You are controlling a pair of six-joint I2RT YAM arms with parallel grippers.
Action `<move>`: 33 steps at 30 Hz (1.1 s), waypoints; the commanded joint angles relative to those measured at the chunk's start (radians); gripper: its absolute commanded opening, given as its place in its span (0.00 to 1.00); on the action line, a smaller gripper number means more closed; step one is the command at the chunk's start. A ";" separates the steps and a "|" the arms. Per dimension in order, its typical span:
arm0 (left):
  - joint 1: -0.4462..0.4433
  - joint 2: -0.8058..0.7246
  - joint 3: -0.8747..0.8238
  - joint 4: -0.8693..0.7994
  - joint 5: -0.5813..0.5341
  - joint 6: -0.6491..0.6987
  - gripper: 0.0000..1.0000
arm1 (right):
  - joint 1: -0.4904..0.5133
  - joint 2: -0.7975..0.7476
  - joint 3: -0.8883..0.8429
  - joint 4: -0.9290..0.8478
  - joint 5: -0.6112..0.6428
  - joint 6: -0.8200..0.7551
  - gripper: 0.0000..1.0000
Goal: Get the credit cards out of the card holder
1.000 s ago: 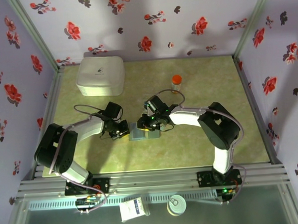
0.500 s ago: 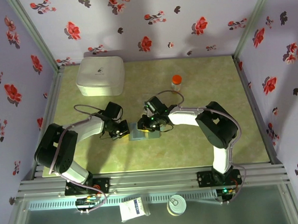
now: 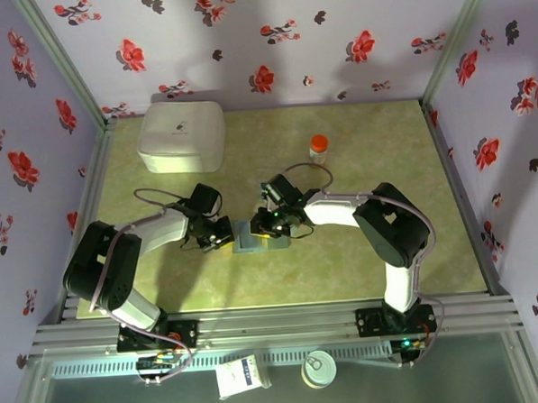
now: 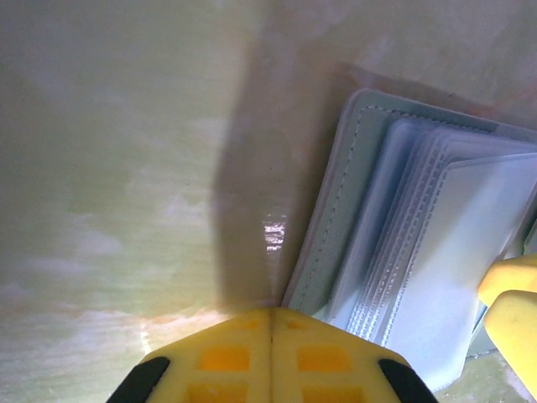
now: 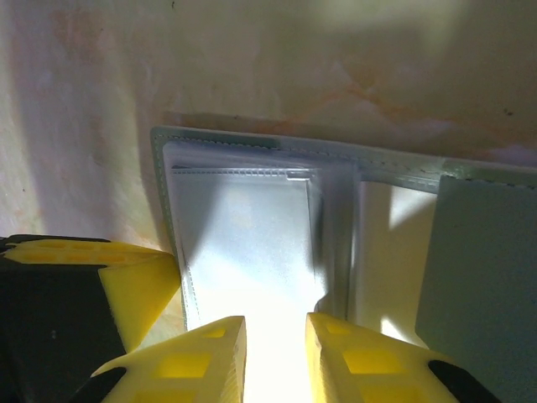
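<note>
Grey-blue card holder (image 3: 249,242) lies open and flat on the desk (image 3: 384,159), near the front centre, directly between my two arms. Left fingers (image 3: 224,233) are closed tip to tip, with no gap at the seam. The left wrist view places them at the near left corner of the holder's stitched panel, touching or just over its edge. Right fingers (image 3: 268,227) stand a narrow gap apart on the opposite side. The right wrist view shows them straddling the lower edge of the clear sleeves (image 5: 243,227), with bright plastic showing in the gap. I cannot tell whether they pinch a sleeve or merely rest over it. The sleeves are fanned in a stack inside the holder, and I cannot tell whether any of them holds a card. The two sets of fingertips sit close together, the holder's left panel between them. A white box (image 3: 182,136) stands at the back left of the desk. An orange-lidded jar (image 3: 318,147) stands upright behind the right arm, well apart from the holder.
</note>
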 commanded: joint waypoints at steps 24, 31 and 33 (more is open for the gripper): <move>0.000 -0.130 0.036 0.002 0.051 -0.060 0.14 | -0.008 -0.050 -0.065 -0.017 0.050 -0.006 0.24; -0.018 -0.101 -0.011 0.149 0.125 -0.136 0.36 | -0.008 -0.045 -0.079 0.007 0.045 0.007 0.24; -0.028 -0.088 -0.015 0.181 0.135 -0.149 0.39 | -0.008 -0.046 -0.081 0.009 0.044 0.009 0.24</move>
